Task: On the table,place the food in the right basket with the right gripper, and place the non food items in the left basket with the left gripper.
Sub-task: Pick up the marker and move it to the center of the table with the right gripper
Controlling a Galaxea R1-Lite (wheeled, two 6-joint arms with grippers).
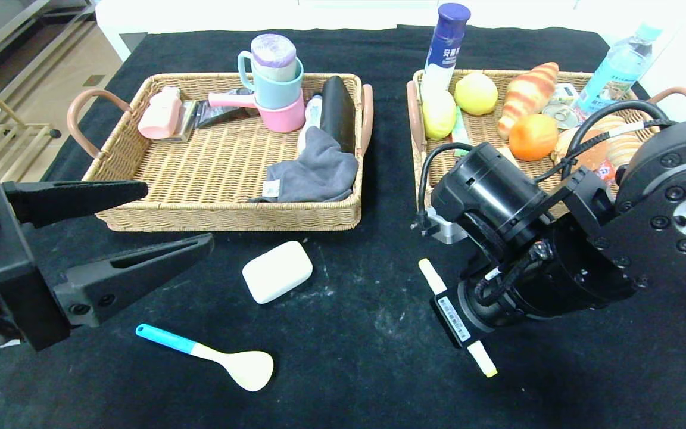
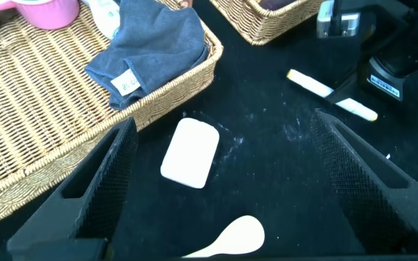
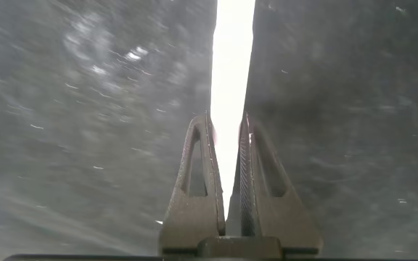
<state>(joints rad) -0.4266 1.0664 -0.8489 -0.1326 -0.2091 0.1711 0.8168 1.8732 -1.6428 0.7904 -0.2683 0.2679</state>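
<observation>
I am seeing the scene brightly and evenly lit from above, and the black table cloth (image 1: 349, 333) is soaking up most shadows. The far pale edge beyond the cloth is blowing out to white. My right arm is casting a soft dark patch beneath itself. In my right wrist view the pale stick (image 3: 232, 87) is glaring to pure white and the cloth around it is smearing into blur. My left wrist view is staying fairly crisp.

Two woven wicker baskets (image 1: 140, 173) sit at twelve o'clock. On the black cloth: one white rectangular soap bar (image 1: 277, 271) at center, one cream spoon with blue handle (image 1: 212, 356) at seven o'clock, and in my right gripper, one pale yellow stick (image 1: 432, 276) at four o'clock.
</observation>
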